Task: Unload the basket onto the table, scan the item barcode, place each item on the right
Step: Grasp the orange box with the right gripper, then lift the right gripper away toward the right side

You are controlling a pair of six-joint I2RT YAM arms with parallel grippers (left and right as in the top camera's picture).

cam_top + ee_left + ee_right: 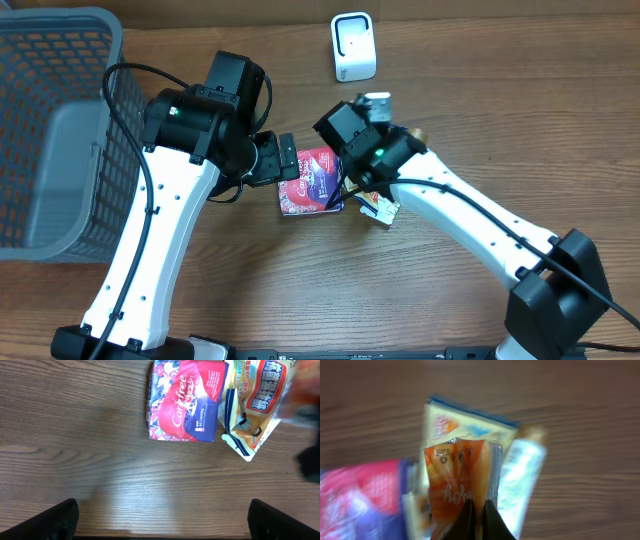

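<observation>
right gripper (477,510), right wrist view: fingers pressed together, pinching the near edge of the orange sachet (460,477), taken here as the item to scan. under it lies a yellow packet (465,417) with a blue far edge. a pink packet (365,495) sits to the left and a white tube (520,477) to the right, all on the wooden table (580,400). the frame is blurred, so no barcode can be read, and how much of the sachet sits between the pads cannot be told.

left wrist view: left gripper (164,515) spread wide and empty above bare table, its two fingers (55,520) cut off at the near corners. the pink packet and the yellow packet lie touching at the far edge. an orange smear at the far right is probably the sachet, but it is too blurred to confirm.

overhead view: the right wrist is over the pile at mid-table, the left at the pile's left edge, and the right wrist housing covers its own fingers and part of the sachet. scanner (353,47) stands at the far side, well apart from the pile. basket (60,130) stands at the left.

risks, as judged: the hold is on a thin edge, so the sachet may slip or rotate during the carry. the yellow packet could be dragged along if its edge is caught too. the barcode may face away from the scanner, giving no read.
</observation>
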